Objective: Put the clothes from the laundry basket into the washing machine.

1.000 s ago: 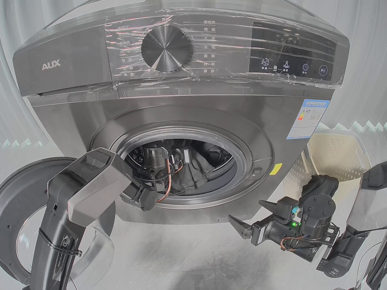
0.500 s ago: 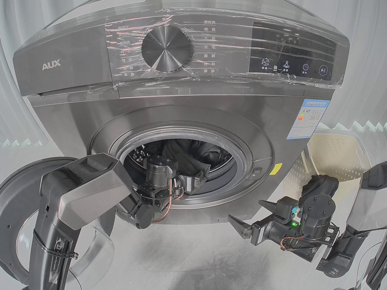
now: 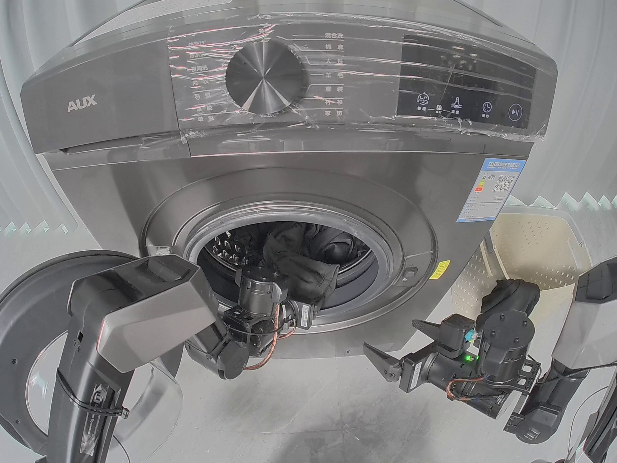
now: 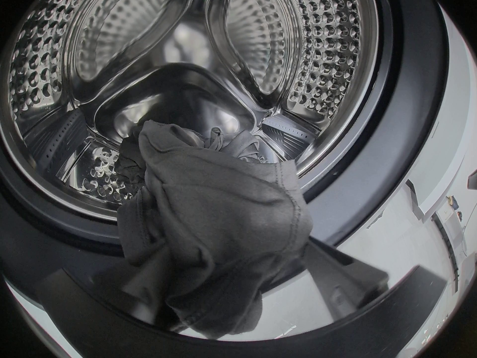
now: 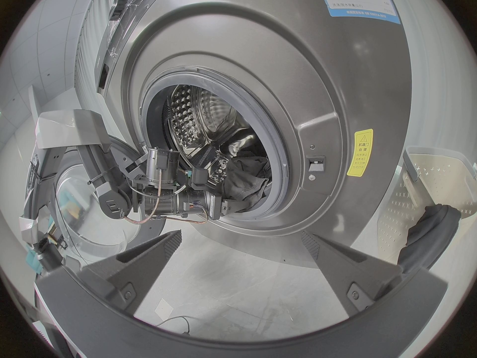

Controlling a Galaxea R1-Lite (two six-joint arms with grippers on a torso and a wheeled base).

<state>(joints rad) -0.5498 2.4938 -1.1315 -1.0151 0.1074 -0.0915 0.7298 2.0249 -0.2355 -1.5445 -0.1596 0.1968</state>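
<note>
**Head view.** Left gripper [image 3: 307, 308]: hangs just outside the lower lip of the drum mouth [image 3: 385, 252] of the washing machine [image 3: 128, 181]. Dark garment [image 3: 295, 265]: lies heaped inside the mouth and spills over that lip onto the gripper. Right gripper [image 3: 395, 341]: hovers below and to the right of the mouth, released, jaws spread wide with nothing between them. Laundry basket [image 3: 546, 239]: stands well right of the mouth, with a second dark garment [image 3: 511, 294] over its front edge.

**Left wrist view.** Dark garment [image 4: 218, 215]: bunches across the lower lip of the mouth and drapes over the released claw. One finger [image 4: 348, 279] pokes out bare beside the cloth; the other is covered.

**Right wrist view.** Left gripper [image 5: 226, 206]: sits at the lower lip of the mouth, touching the cloth [image 5: 246, 182]. Basket [image 5: 447, 175]: stands off to the far side of the mouth.
</note>
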